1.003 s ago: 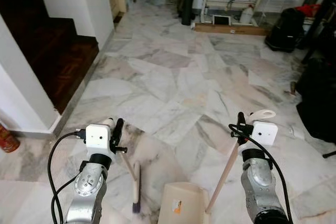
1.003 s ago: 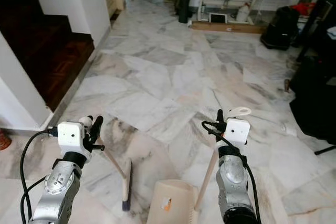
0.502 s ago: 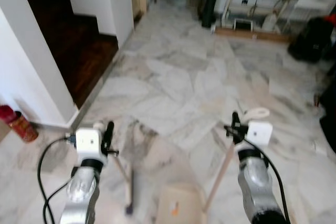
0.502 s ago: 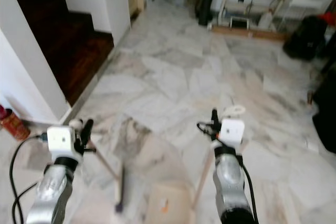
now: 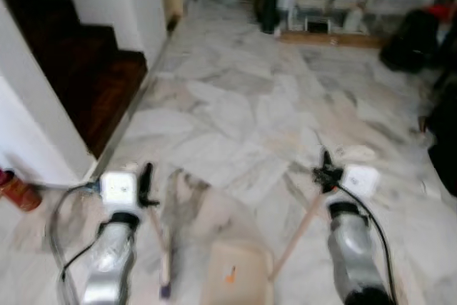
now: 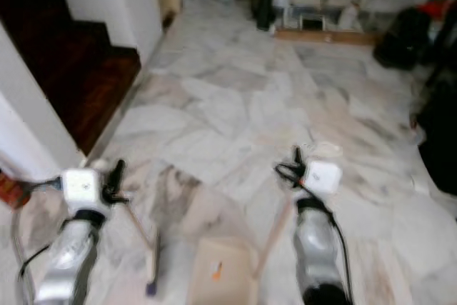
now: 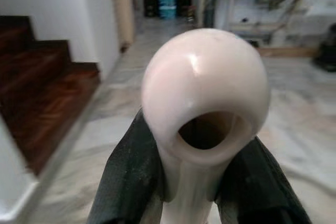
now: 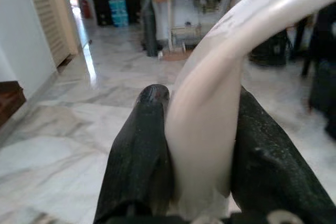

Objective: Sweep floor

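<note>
Broom (image 5: 163, 248) sits low on the robot's left side, its pale handle running down from the left gripper (image 5: 146, 183) to a dark brush head right at the marble floor (image 5: 235, 112), with the head just beside the dustpan. In the left wrist view you can see the rounded cream handle end (image 7: 206, 93) with its hanging hole wedged between the two black fingers (image 7: 126, 177), so that claw is clamped tight on the broom. Over on the right, the right gripper (image 5: 325, 175) is closed around the dustpan handle (image 5: 296, 230), a long pale stick slanting down to the beige dustpan (image 5: 235, 276) that rests on the floor between the two arms; the right wrist view shows the white loop of that handle (image 8: 210, 108) squeezed between the fingers (image 8: 142, 150). Both head views are pretty blurry. Off to the left there's a dark wooden staircase (image 5: 78, 83) behind a white wall, plus something red (image 5: 16, 189) down by the wall's foot. Farther ahead there's a shelf unit (image 5: 321, 5) with clutter, and dark bags (image 5: 410, 37) along the right side.
</note>
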Robot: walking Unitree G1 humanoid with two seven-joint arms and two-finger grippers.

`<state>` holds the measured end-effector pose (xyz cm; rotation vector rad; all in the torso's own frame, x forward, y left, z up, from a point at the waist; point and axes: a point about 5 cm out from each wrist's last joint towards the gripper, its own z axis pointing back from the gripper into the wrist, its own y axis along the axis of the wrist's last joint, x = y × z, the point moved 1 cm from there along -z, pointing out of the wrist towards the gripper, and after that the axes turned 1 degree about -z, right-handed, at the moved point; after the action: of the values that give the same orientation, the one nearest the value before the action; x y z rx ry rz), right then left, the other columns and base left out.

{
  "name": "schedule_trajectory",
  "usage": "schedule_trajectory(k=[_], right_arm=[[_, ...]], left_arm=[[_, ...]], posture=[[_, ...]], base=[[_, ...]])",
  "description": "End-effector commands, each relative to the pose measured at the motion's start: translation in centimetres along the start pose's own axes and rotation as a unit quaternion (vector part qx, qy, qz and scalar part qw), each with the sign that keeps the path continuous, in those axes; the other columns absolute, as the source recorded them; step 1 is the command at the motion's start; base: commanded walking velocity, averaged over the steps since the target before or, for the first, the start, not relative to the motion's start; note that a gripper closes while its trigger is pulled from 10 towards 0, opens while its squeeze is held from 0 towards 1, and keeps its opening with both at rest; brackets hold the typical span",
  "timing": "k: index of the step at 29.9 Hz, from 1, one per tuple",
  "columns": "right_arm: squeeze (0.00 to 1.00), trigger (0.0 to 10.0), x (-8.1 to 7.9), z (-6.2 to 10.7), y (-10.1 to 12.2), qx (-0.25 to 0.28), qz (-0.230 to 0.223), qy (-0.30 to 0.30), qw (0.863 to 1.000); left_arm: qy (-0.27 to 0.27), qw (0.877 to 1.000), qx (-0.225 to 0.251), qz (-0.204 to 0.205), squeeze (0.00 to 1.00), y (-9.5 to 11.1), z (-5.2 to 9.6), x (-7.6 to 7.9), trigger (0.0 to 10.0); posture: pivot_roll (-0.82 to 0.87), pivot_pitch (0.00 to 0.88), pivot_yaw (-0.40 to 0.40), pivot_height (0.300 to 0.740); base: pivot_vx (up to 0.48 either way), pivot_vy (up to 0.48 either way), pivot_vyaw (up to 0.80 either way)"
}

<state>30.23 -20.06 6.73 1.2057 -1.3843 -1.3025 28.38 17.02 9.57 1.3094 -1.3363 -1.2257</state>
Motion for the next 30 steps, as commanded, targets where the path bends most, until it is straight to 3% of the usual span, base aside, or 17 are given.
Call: schedule_trajectory(k=[1, 30], right_arm=[[0.0, 10.0, -1.02, -0.74, 1.38, 0.031, -0.006, 0.013, 0.999], [0.0, 10.0, -1.13, -0.94, 1.78, 0.038, -0.005, 0.02, 0.999]], left_arm=[[0.007, 1.0, 0.019, -0.011, 0.0, 0.7, -0.01, -0.71, 10.0], [0.017, 1.0, 0.02, -0.01, 0.0, 0.78, -0.14, -0.81, 10.0]], posture=[[0.03, 0.0, -0.013, 0.74], [0.03, 0.0, -0.024, 0.74]], base=[[0.24, 0.0, 0.0], [0.243, 0.0, 0.0]])
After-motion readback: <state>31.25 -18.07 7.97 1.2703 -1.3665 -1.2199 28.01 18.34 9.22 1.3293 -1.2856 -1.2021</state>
